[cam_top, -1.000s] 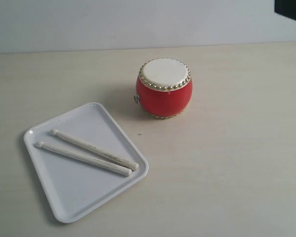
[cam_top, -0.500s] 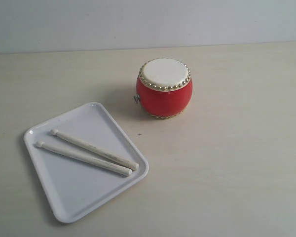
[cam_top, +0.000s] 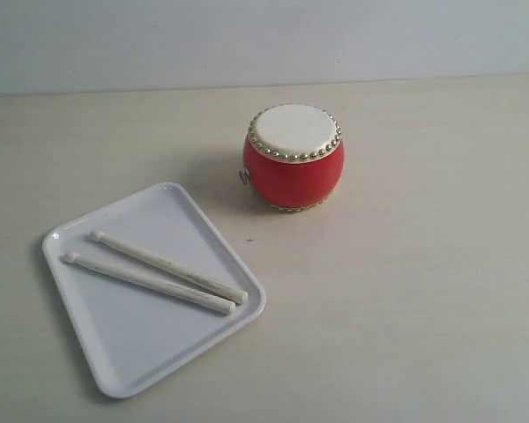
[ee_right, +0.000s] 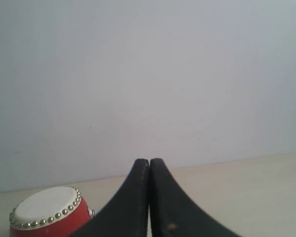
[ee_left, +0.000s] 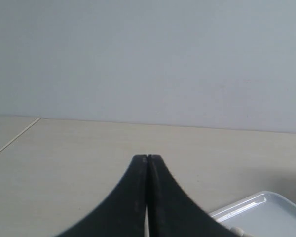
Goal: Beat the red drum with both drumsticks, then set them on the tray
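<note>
The red drum (cam_top: 294, 159) stands upright on the table, cream head up, ringed with gold studs. Two pale wooden drumsticks (cam_top: 163, 270) lie side by side on the white tray (cam_top: 132, 348) at the front left. Neither arm shows in the exterior view. In the left wrist view my left gripper (ee_left: 147, 158) is shut with nothing in it, and a corner of the tray (ee_left: 266, 207) shows beside it. My right gripper (ee_right: 149, 162) is shut and empty too, with the drum (ee_right: 47, 215) off to one side of it.
The pale wooden table (cam_top: 406, 291) spreads to the right of the tray and in front of the drum. A plain light wall (cam_top: 247, 40) runs along the table's far edge.
A dark shape at the top right corner of the exterior view has gone out of the picture. The drum, sticks and tray have not moved.
</note>
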Tool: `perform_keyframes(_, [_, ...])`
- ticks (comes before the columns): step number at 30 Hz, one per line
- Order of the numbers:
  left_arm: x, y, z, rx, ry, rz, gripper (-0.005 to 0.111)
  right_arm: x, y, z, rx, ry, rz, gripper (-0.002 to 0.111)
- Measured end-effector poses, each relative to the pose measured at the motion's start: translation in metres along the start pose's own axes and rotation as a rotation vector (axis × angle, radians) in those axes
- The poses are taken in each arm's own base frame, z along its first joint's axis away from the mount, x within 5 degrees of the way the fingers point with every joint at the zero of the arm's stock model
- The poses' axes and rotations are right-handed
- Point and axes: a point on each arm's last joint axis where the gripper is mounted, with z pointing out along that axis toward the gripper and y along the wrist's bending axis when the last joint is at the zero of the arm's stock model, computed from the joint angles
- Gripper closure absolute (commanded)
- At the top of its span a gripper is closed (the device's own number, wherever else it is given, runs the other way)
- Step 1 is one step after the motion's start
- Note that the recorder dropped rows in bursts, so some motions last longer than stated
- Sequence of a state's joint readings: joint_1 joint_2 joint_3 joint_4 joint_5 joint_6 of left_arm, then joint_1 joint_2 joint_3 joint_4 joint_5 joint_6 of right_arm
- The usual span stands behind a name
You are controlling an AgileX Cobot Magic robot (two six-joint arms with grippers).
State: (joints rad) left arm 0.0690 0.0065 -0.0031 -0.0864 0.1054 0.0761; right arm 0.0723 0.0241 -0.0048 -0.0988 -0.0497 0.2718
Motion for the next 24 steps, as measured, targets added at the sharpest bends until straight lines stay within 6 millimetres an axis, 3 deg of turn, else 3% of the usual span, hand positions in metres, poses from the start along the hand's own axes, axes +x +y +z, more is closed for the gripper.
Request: perform_keyframes(24, [0.0000,0.0000,0.0000,0.000,0.000,0.000,0.107,0.0048,-0.0014,-0.0017,0.016,0.047,0.061,0.108])
